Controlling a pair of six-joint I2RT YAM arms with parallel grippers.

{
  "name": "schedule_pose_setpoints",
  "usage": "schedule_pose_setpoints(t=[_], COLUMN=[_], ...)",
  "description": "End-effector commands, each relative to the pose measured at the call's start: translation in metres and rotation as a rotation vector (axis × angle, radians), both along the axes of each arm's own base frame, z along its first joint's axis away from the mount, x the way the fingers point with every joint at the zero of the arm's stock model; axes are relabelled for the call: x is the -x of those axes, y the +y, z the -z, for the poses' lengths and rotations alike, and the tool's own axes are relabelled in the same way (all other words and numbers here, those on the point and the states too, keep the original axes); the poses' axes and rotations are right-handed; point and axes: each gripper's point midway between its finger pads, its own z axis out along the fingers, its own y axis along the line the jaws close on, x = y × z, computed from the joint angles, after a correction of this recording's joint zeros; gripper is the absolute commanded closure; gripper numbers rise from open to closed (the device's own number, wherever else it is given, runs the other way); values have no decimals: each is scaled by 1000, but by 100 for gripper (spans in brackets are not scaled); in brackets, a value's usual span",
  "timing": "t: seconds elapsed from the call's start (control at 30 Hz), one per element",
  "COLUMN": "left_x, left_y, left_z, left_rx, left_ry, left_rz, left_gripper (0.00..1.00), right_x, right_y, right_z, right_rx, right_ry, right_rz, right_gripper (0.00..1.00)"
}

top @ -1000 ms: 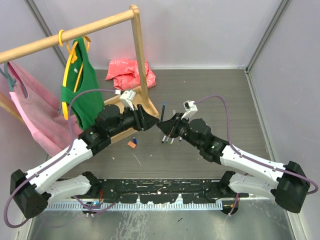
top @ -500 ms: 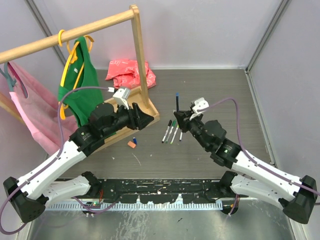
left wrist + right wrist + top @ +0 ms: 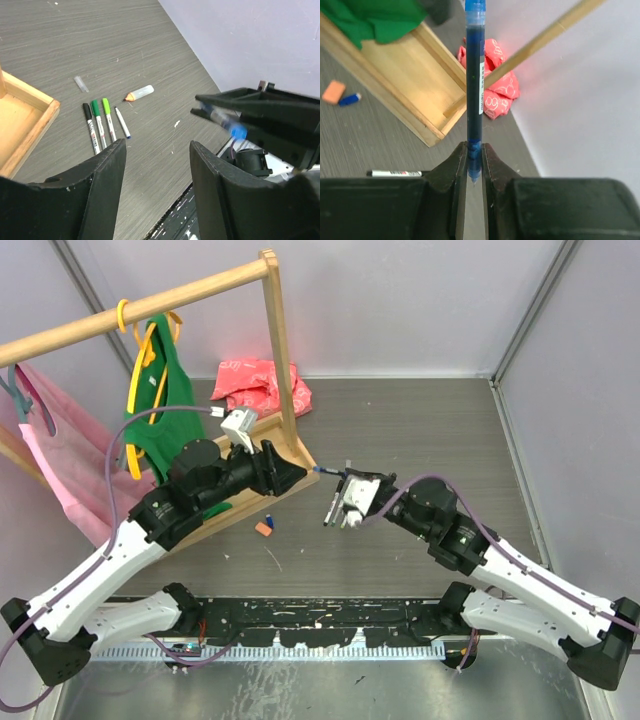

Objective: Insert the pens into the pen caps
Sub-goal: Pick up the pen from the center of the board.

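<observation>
Right gripper (image 3: 474, 161) clamps one end of a slim blue-barrelled plastic pen (image 3: 475, 75) jutting straight ahead; left gripper (image 3: 156, 167) stands wide open opposite.

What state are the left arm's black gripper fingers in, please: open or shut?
Open: the black left gripper gapes wide, nothing between its jaws.

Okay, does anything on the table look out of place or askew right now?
One orange-tipped pen lies skewed, apart from the neat row of pens. An orange eraser and a blue cap sit loose beside the wooden base.
</observation>
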Motion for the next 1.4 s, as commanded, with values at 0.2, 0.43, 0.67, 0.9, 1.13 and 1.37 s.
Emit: schedule_pose_setpoints(t=[0.2, 0.43, 0.67, 0.9, 1.13, 1.37], left_x=[17, 23, 26, 29, 25, 19], left_y=[-11, -22, -29, -39, -46, -53], left_z=[-32, -33, -31, -21, -12, -10], left_rx=[47, 51, 49, 35, 17, 18], left_ry=[-43, -15, -4, 35, 67, 75], left_rz=[116, 191, 233, 292, 309, 314], left_gripper=[44, 44, 45, 45, 47, 49], right_x=[23, 7, -3, -8, -7, -3], right_y=[16, 20, 22, 21, 23, 28], right_z=[5, -4, -8, -29, -41, -55], right_rx=[396, 554, 677, 746, 794, 796], right_ry=[-496, -597, -695, -814, -888, -933], right_rz=[-311, -309, -311, -287, -303, -309], right_gripper=[100, 100, 100, 100, 100, 100])
